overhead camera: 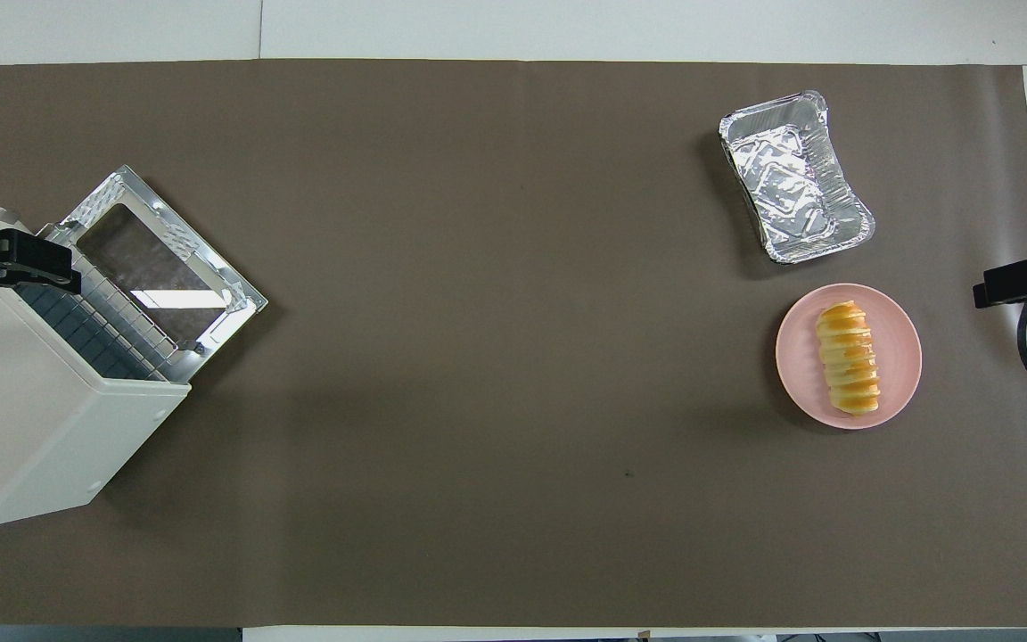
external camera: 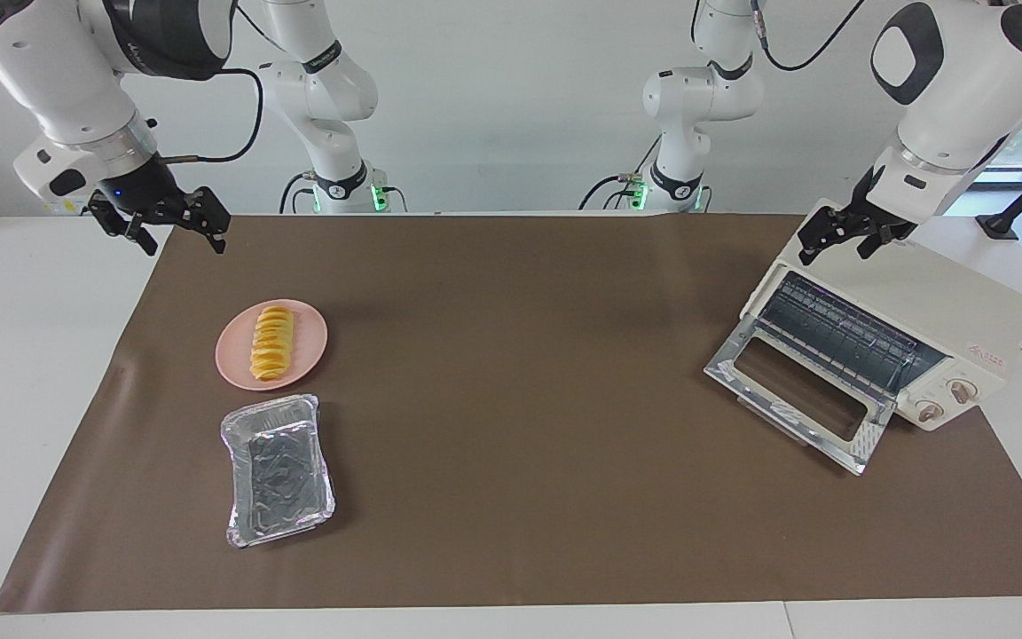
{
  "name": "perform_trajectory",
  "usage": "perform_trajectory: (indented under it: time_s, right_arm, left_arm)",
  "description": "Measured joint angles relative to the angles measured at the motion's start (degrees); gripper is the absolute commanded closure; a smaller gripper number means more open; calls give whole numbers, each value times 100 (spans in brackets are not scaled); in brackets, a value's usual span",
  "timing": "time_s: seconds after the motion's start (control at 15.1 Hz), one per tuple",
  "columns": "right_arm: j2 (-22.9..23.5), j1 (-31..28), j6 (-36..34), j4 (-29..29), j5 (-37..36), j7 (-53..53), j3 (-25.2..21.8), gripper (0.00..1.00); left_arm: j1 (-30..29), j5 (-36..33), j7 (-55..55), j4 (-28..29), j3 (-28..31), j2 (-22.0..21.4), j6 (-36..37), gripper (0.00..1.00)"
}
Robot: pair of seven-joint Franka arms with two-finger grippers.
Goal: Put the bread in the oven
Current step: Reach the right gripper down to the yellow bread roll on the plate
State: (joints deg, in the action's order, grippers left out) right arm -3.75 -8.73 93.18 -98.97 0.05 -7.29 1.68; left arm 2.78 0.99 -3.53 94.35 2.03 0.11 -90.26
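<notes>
The golden ridged bread (external camera: 271, 342) lies on a round pink plate (external camera: 309, 351) toward the right arm's end of the table; it also shows in the overhead view (overhead camera: 848, 357). The cream-white oven (external camera: 955, 306) stands at the left arm's end with its glass door (external camera: 795, 399) folded down open and the wire rack showing; it also shows in the overhead view (overhead camera: 23, 428). My right gripper (external camera: 179, 238) is open and empty, raised over the brown mat's edge, apart from the plate. My left gripper (external camera: 835, 255) is open and empty, over the oven's top corner.
A crinkled silver foil tray (external camera: 279, 469) lies empty just farther from the robots than the plate; it also shows in the overhead view (overhead camera: 794, 178). A brown mat (external camera: 520, 373) covers the table. The oven's two knobs (external camera: 946, 399) are beside the open door.
</notes>
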Motion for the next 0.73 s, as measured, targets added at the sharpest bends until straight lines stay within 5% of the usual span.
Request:
perform_trajectory:
  time_s: [0.73]
  right_arm:
    - [49,110,1639,-1426,0,0,85,0]
  left_arm:
    - [0,0,0,0,0,0,0,0]
